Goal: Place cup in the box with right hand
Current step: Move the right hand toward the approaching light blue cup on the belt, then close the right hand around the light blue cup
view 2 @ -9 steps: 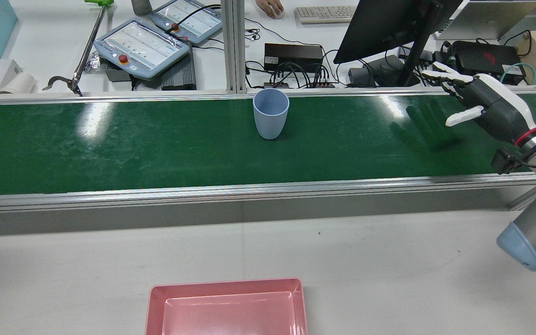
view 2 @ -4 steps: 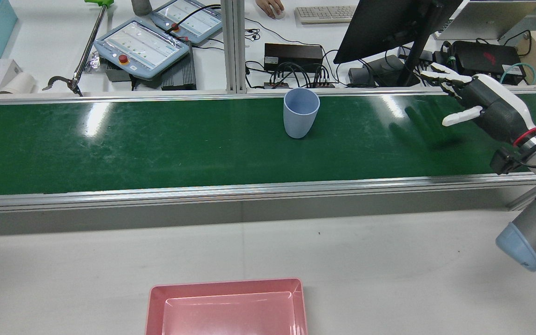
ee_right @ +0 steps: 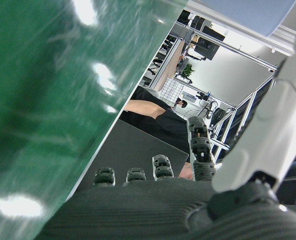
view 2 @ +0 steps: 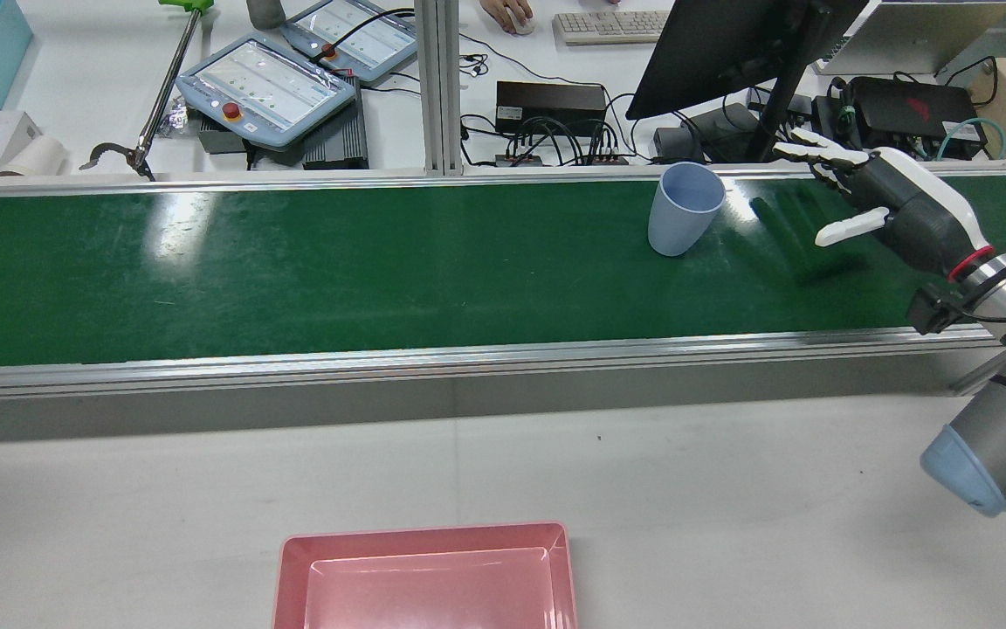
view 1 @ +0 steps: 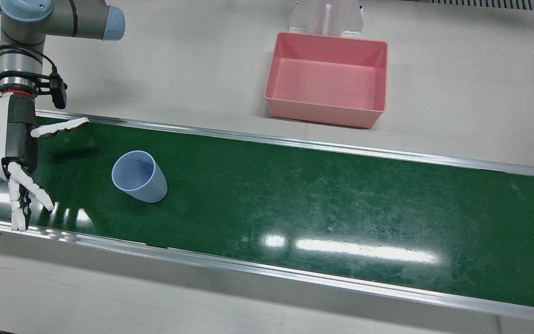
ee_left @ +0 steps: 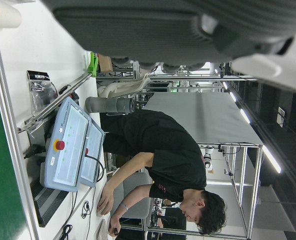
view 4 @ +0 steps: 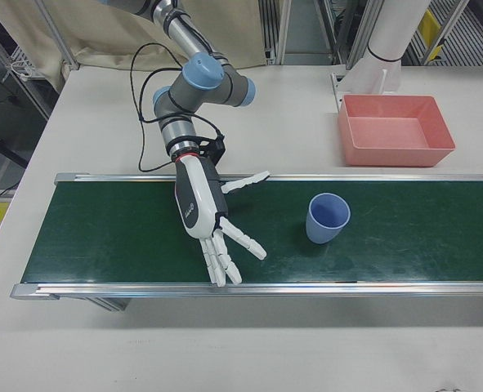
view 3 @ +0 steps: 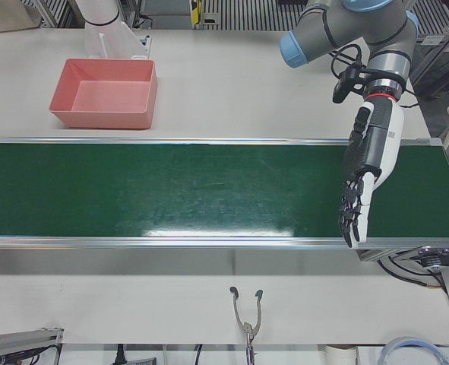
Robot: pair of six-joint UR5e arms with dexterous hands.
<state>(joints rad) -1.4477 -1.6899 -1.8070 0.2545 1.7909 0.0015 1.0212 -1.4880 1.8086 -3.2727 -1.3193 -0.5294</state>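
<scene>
A light blue cup (view 2: pixel 685 210) stands upright on the green belt (view 2: pixel 293 271), with nothing holding it. My right hand (view 2: pixel 870 205) hovers over the belt a short way to the cup's right, open, fingers spread, thumb toward the cup. In the front view the cup (view 1: pixel 139 178) is right of the right hand (view 1: pixel 21 153); the right-front view shows the cup (view 4: pixel 327 219) and hand (view 4: pixel 208 212) apart. The pink box (view 2: pixel 424 546) sits empty on the white table on the near side of the belt. My left hand (view 3: pixel 365 167) hangs open over the belt's far end, holding nothing.
Beyond the belt lie teach pendants (view 2: pixel 267 83), cables, a monitor (view 2: pixel 730 44) and a keyboard, with a person's hand (view 2: pixel 507 13) on a mouse. A long grabber tool (view 2: pixel 154 105) rests at the back left. Aluminium rails (view 2: pixel 468 358) edge the belt.
The cup has travelled to the right along the belt, closing on my right hand. The right hand has shifted slightly left and toward the near side, still open.
</scene>
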